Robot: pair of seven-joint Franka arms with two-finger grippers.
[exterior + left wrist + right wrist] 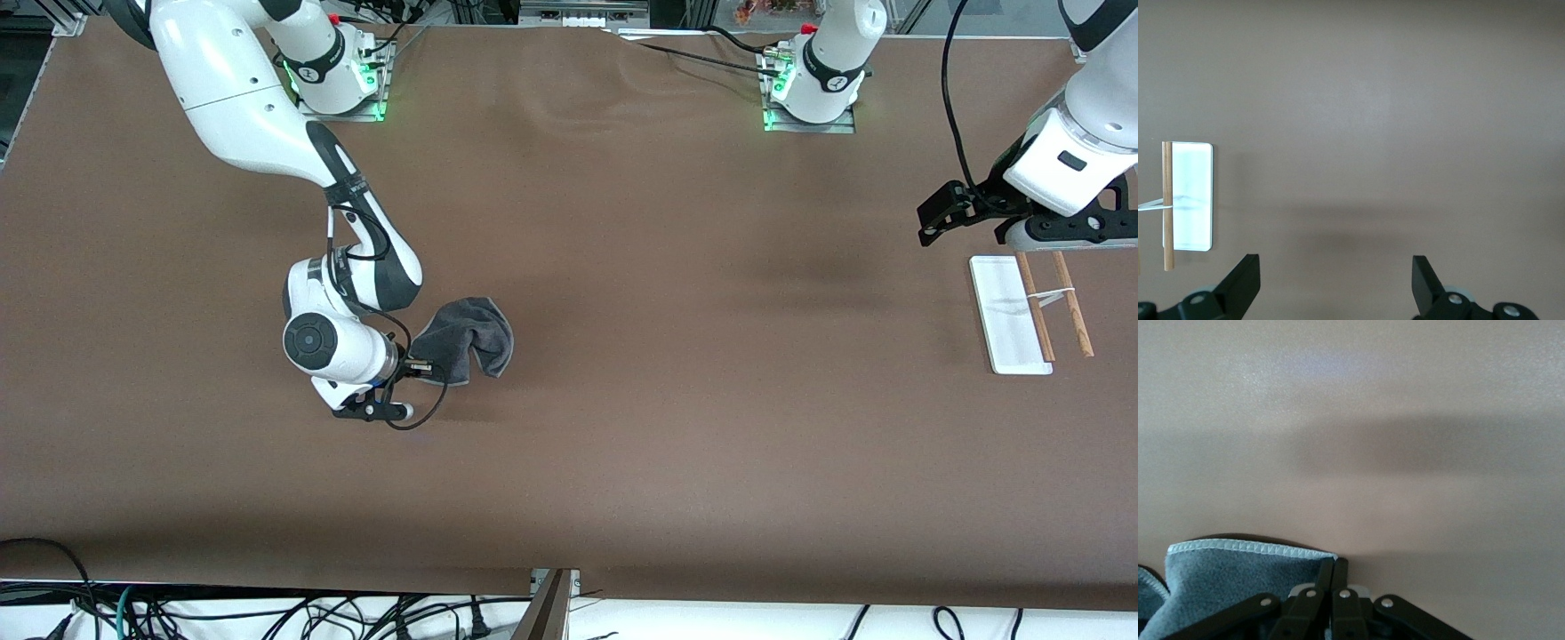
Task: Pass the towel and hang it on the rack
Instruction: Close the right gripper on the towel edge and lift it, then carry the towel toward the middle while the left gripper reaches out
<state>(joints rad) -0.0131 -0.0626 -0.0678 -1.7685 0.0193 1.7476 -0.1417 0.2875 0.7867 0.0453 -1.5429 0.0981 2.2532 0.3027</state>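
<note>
front view shows one brown table (676, 373), two arms, one towel (471, 342) and one rack (1009, 316). the towel is a single dark grey cloth, bunched and folded on itself, lying toward the right arm's end of the table. the right gripper (418, 366) is down at the towel's edge; in the right wrist view its two fingers (1331, 577) are pressed together with the towel's (1211, 577) grey fabric and pale stitched trim running up to them, so it is pinched closed on the cloth. whether the cloth is lifted off the table cannot be told.

the rack stands well apart from the towel, at the left arm's end of the table. it has one flat white base, two thin wooden rods (1036, 307) lying across the view side by side, and one small white crosspiece (1055, 297) between them. the left wrist view shows the rack's base (1191, 197) with one rod (1167, 207) in full and only a sliver of the second at the frame edge.

the left gripper (947, 213) hangs over bare table just beside the rack's end that lies farther from the front camera, and the arm waits there. in the left wrist view its two black fingers (1245, 283) stand spread wide with nothing between them.
</note>
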